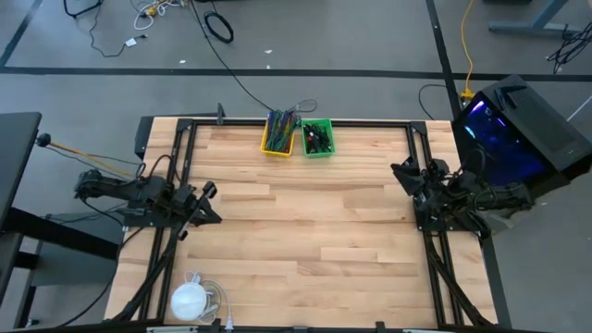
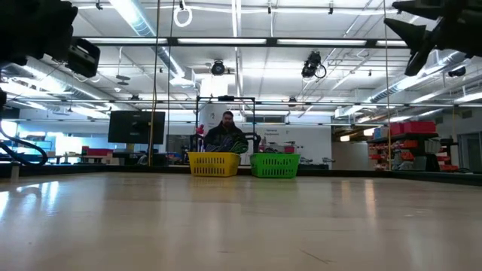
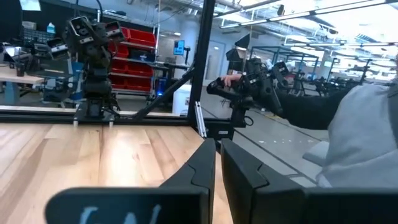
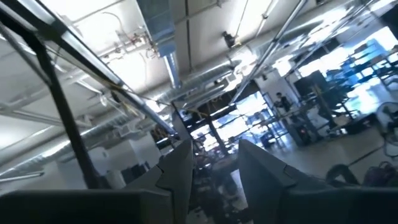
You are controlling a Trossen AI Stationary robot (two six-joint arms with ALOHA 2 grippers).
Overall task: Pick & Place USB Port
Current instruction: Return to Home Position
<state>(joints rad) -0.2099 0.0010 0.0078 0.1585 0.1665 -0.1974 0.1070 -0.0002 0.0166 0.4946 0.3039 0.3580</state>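
Both grippers held nothing, raised at the table's point(image 1: 305, 231) sides: my left gripper point(image 1: 211, 203) nearly closed, my right gripper point(image 1: 403, 176) parted. Cables point(image 1: 282, 122) filled the yellow bin point(image 1: 266, 148) and green bin point(image 1: 326, 151).

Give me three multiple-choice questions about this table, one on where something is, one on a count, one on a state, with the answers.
1. Where do the yellow bin and green bin stand on the table?
A) middle of the far edge
B) near left corner
C) beside the right arm
2. How many bins are on the table?
A) one
B) two
C) four
3. The yellow bin is:
A) empty
B) tipped over
C) upright with cables in it
Answers: 1 A, the high view shows them side by side at the middle of the far edge; 2 B, only those two show; 3 C, the low view shows it upright with cables heaped above its rim.
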